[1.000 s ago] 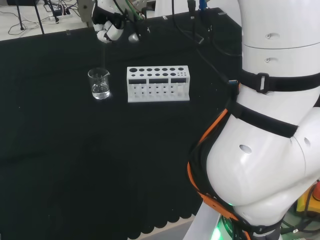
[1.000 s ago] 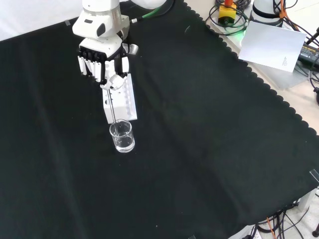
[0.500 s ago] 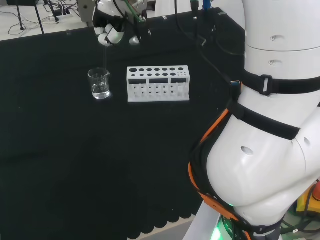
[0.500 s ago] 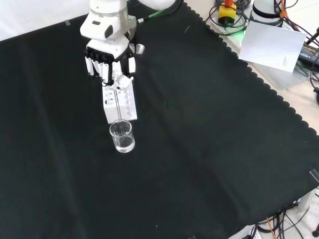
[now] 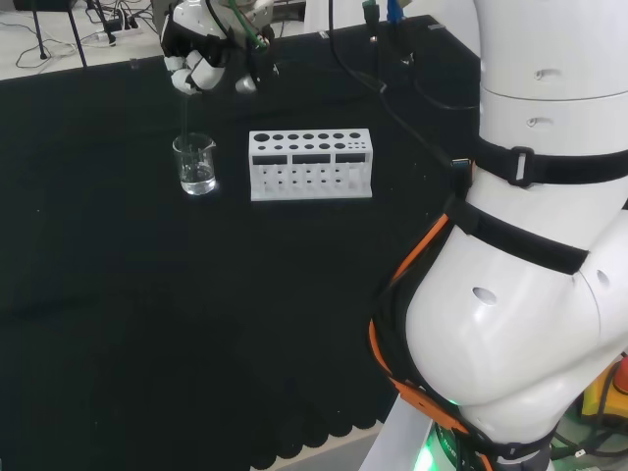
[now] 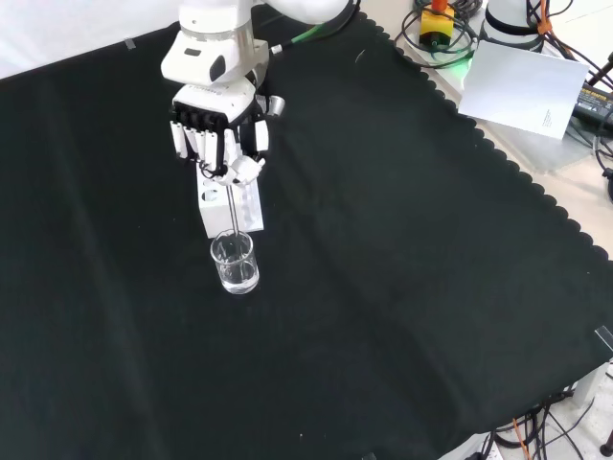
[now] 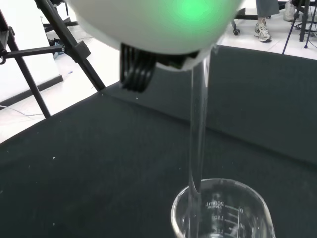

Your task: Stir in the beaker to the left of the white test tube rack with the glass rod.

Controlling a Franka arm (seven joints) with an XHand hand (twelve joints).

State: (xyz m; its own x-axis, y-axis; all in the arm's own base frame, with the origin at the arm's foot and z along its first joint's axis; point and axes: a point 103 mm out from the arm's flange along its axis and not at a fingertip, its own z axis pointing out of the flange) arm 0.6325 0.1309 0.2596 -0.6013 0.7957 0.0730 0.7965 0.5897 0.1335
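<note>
So the hand (image 6: 218,134) had its fingers (image 6: 239,171) curled around the top of the glass rod (image 6: 233,213), holding it pretty much upright above the beaker (image 6: 235,264). The rod's lower end dipped well down inside the beaker. The beaker sat right beside the white test tube rack (image 5: 310,165), to its left in the head view. The rod's tip was hard to make out through the glass.

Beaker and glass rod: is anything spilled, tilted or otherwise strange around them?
Nothing stands out. The beaker stands upright beside the test tube rack, with no spill visible on the cloth. The hand holds the glass rod nearly vertical, its lower end inside the beaker.
</note>
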